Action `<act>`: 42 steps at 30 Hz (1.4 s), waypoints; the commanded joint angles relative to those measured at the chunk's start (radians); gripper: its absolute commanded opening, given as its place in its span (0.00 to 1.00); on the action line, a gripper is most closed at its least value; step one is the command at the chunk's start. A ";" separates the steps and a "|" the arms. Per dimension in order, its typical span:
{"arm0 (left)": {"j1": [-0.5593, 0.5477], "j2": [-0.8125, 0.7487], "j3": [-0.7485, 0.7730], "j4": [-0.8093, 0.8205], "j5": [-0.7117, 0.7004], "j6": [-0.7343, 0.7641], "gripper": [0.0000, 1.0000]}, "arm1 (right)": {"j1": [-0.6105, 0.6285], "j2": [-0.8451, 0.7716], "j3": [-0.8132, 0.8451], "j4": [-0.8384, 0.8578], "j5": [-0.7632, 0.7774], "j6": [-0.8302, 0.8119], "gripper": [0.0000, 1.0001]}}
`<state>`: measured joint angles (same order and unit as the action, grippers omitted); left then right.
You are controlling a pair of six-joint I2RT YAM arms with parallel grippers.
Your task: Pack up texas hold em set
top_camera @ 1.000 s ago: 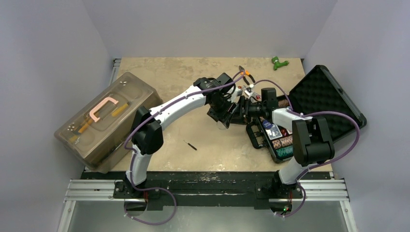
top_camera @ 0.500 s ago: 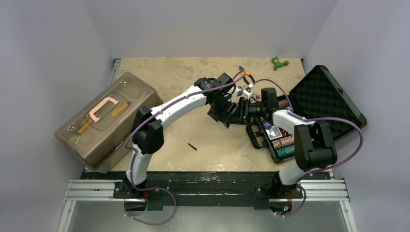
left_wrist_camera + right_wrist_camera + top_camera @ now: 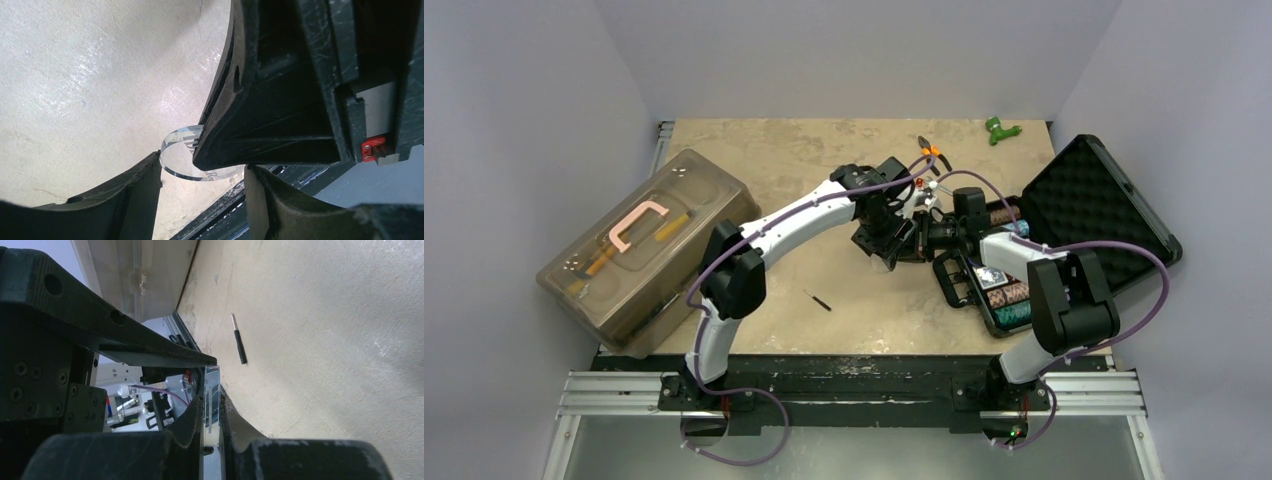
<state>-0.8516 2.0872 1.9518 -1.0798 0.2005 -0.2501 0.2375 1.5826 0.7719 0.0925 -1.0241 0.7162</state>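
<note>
Mid-worktop, just left of the case: 2 hands on 1 button. The right hand (image 3: 212,402) is pressed together on the clear round button (image 3: 177,157), pinching its flat faces. The right wrist view shows the disc edge-on between the fingertips. The left hand (image 3: 202,172) is half spread, its fingers (image 3: 135,195) against opposite rims of the same disc, gripping it across the width. The disc is held clear of the worktop (image 3: 804,160).

Counts:
- 2 arms, hands meeting tip to tip.
- 1 clear button.
- 1 black case (image 3: 1092,212), open at the right edge, with the lid laid back to the far right and its foam facing up. The tray is on the near side, partly under the right arm.
- striped chips (image 3: 1014,294) in rows in the tray, too small to count.
- 1 small black-handled screwdriver (image 3: 819,300) loose on the worktop, near-left of the hands.
- 1 toolbox (image 3: 639,250), translucent brown with a pink handle, at the left, lid down.
- 1 orange-handled cutter (image 3: 930,150) just beyond the hands.
- 1 green object (image 3: 1001,128) at the far edge.

Versus a second ago: the right hand was spread and sat slightly further right; it has since slid left onto the disc and clamped. The left hand's spread is unchanged, and its arm has shifted slightly. Case, toolbox, screwdriver, cutter and green object are in the same spots.
</note>
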 commanded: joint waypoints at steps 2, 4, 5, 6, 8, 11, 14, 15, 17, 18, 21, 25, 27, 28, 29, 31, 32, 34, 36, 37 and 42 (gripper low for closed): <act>0.007 -0.059 0.029 0.057 -0.033 0.008 0.55 | -0.001 -0.069 0.057 -0.259 0.210 -0.206 0.00; 0.013 -0.101 0.018 0.067 -0.044 0.000 0.71 | -0.006 -0.114 0.107 -0.417 0.397 -0.287 0.00; 0.018 -0.122 0.009 0.078 -0.044 -0.006 0.75 | -0.009 -0.138 0.131 -0.488 0.516 -0.314 0.00; 0.025 -0.144 0.001 0.086 -0.041 -0.013 0.77 | -0.009 -0.163 0.157 -0.594 0.661 -0.330 0.00; 0.042 -0.182 -0.010 0.097 -0.030 -0.029 0.79 | -0.009 -0.211 0.203 -0.732 0.978 -0.296 0.00; 0.067 -0.232 -0.030 0.120 -0.009 -0.057 0.79 | -0.027 -0.315 0.208 -0.857 1.268 -0.181 0.00; 0.072 -0.264 -0.048 0.134 -0.005 -0.063 0.80 | -0.151 -0.439 0.137 -0.867 1.281 -0.105 0.00; 0.072 -0.266 -0.049 0.135 -0.005 -0.065 0.79 | -0.198 -0.466 0.116 -0.868 1.275 -0.092 0.00; 0.072 -0.266 -0.048 0.135 0.005 -0.069 0.79 | -0.275 -0.504 0.084 -0.867 1.283 -0.075 0.00; 0.072 -0.267 -0.047 0.135 0.014 -0.072 0.79 | -0.307 -0.517 0.069 -0.859 1.289 -0.070 0.00; 0.071 -0.265 -0.047 0.138 0.044 -0.083 0.78 | -0.380 -0.544 0.003 -0.751 1.259 -0.078 0.00; 0.071 -0.261 -0.048 0.140 0.060 -0.086 0.78 | -0.435 -0.532 -0.049 -0.610 1.064 -0.113 0.00; 0.071 -0.259 -0.045 0.137 0.062 -0.086 0.78 | -0.441 -0.501 -0.047 -0.594 1.029 -0.111 0.00; 0.072 -0.257 -0.044 0.136 0.063 -0.086 0.78 | -0.445 -0.489 -0.051 -0.584 1.001 -0.108 0.00; 0.072 -0.257 -0.044 0.136 0.065 -0.086 0.78 | -0.451 -0.479 -0.057 -0.569 0.982 -0.105 0.00; 0.072 -0.257 -0.042 0.136 0.066 -0.084 0.78 | -0.463 -0.476 -0.077 -0.532 0.939 -0.099 0.00; 0.074 -0.257 -0.041 0.135 0.066 -0.084 0.78 | -0.466 -0.478 -0.089 -0.512 0.928 -0.094 0.00; 0.076 -0.255 -0.042 0.135 0.069 -0.084 0.78 | -0.472 -0.476 -0.107 -0.481 0.906 -0.083 0.00; 0.078 -0.248 -0.042 0.136 0.081 -0.087 0.78 | -0.480 -0.472 -0.116 -0.472 0.900 -0.077 0.00; 0.079 -0.246 -0.042 0.137 0.089 -0.089 0.78 | -0.481 -0.471 -0.120 -0.469 0.901 -0.073 0.00; 0.085 -0.233 -0.043 0.141 0.121 -0.100 0.78 | -0.502 -0.474 -0.145 -0.445 0.891 -0.065 0.00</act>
<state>-0.7750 1.8423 1.9034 -0.9657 0.2806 -0.3305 -0.2455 1.1175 0.6399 -0.4290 -0.0982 0.6304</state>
